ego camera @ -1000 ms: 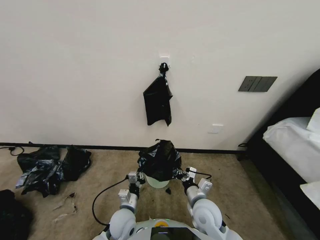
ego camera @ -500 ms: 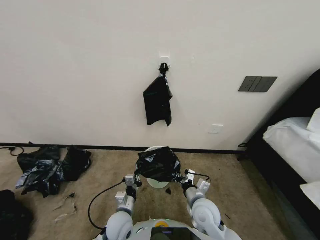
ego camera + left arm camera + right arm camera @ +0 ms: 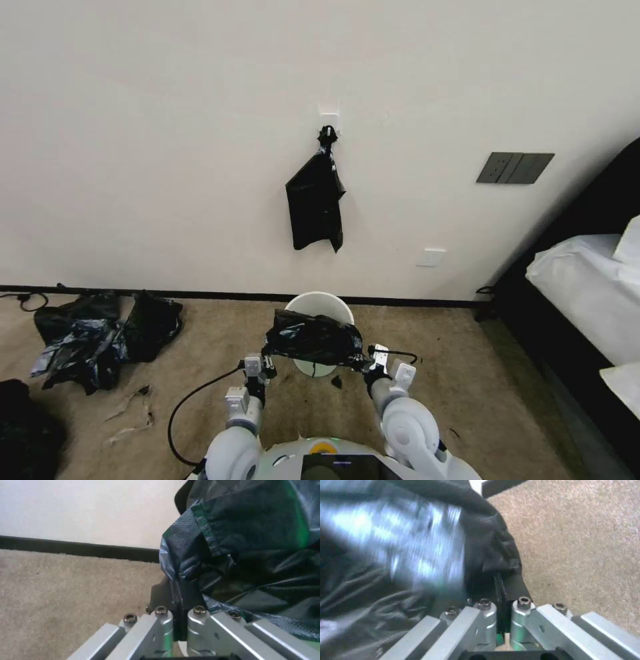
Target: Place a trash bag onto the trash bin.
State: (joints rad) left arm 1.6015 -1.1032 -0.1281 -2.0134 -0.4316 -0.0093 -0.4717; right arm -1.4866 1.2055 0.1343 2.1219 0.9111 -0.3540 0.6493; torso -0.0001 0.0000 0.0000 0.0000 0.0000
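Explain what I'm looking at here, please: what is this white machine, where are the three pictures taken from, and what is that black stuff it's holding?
The machine is a wheeled robot with two arms. The wide picture comes from a camera on its head, looking down at the carpet; the two close-ups come from cameras on its wrists. The left gripper and the right gripper each pinch one side of the trash bag, a thin black plastic film stretched between them. Each wrist view shows its jaws shut on the film. The bag hangs in front of the trash bin, a cream-white bin standing on the carpet by the wall, its open mouth partly covered by the bag. A bundle of spare black bags hangs from a wall hook, and a heap of black plastic lies on the carpet to the robot's left.
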